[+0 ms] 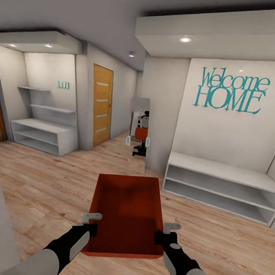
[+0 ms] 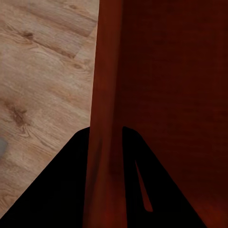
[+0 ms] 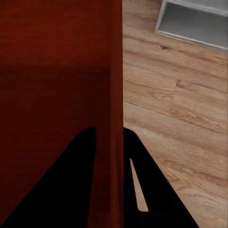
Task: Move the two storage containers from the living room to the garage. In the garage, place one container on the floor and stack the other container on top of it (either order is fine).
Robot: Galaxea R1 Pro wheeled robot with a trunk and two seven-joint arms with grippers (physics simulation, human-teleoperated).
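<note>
hidden: near end of the red bin [image 1: 128,216] partly covered by both claws; bottom of the bin too dark in the wrist views to make out; small green letters [image 1: 63,85] on the far wall too tiny to read
cut off: white shelf unit [image 1: 221,188] under the "welcome home" sign [image 1: 231,91] runs off the right edge
left claw [image 1: 91,223]: nearly closed, pinching the left wall of the bin; in the left wrist view [image 2: 108,166] one dark finger on each side of the thin red wall, touching it
right claw [image 1: 165,232]: nearly closed, pinching the right wall of the bin; in the right wrist view [image 3: 110,166] one dark finger inside, one outside, wall squeezed between
bin: held up in the air between the two arms, over the light wood floor [image 1: 45,186], open top facing up, level
inside the bin: nothing to see, just plain red walls and bottom
ahead: wooden door [image 1: 101,105] with pale strips, shut, past the left shelves; tall mirror [image 1: 139,127] showing a bit of red and black
</note>
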